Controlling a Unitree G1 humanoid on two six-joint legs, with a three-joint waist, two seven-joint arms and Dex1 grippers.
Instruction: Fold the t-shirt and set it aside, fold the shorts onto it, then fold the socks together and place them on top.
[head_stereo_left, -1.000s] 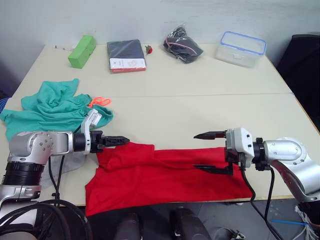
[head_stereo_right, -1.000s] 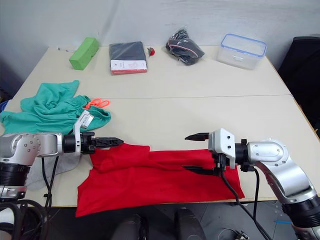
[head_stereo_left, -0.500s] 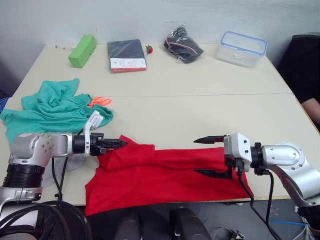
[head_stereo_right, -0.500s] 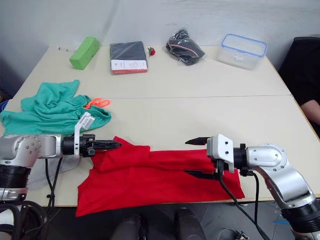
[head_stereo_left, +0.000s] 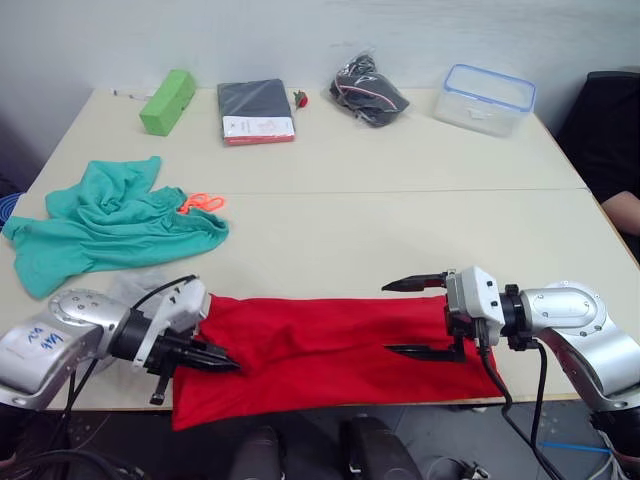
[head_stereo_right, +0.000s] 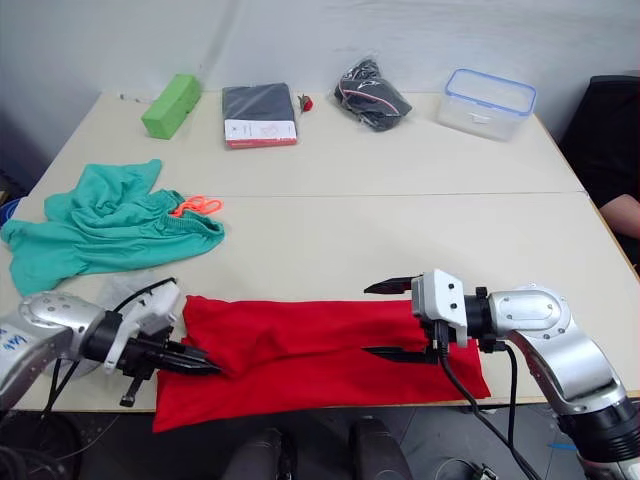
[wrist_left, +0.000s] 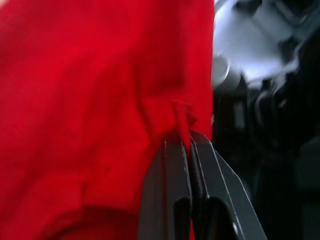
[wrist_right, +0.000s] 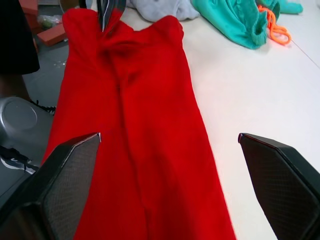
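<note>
The red t-shirt (head_stereo_left: 330, 350) lies as a long band along the table's front edge, its front-left part hanging over the edge. My left gripper (head_stereo_left: 226, 365) is at the shirt's left end, shut on a pinch of the red fabric (wrist_left: 184, 112). My right gripper (head_stereo_left: 388, 318) hovers open over the shirt's right part, with nothing between its fingers. The teal shorts (head_stereo_left: 110, 225) lie crumpled at the left, their orange drawstring (head_stereo_left: 200, 203) showing. A bit of the light grey socks (wrist_right: 160, 9) lies between the shorts and the shirt, partly behind my left arm.
Along the table's back edge stand a green box (head_stereo_left: 165, 102), a dark flat package (head_stereo_left: 254, 110), a black bundle (head_stereo_left: 368, 90) and a clear lidded container (head_stereo_left: 488, 98). A person's arm (head_stereo_left: 626, 212) shows at the right edge.
My left gripper moved from the shirt's back-left edge toward the table's front edge and closed on the fabric. The shirt is now a narrower, straighter band. The right gripper barely moved.
</note>
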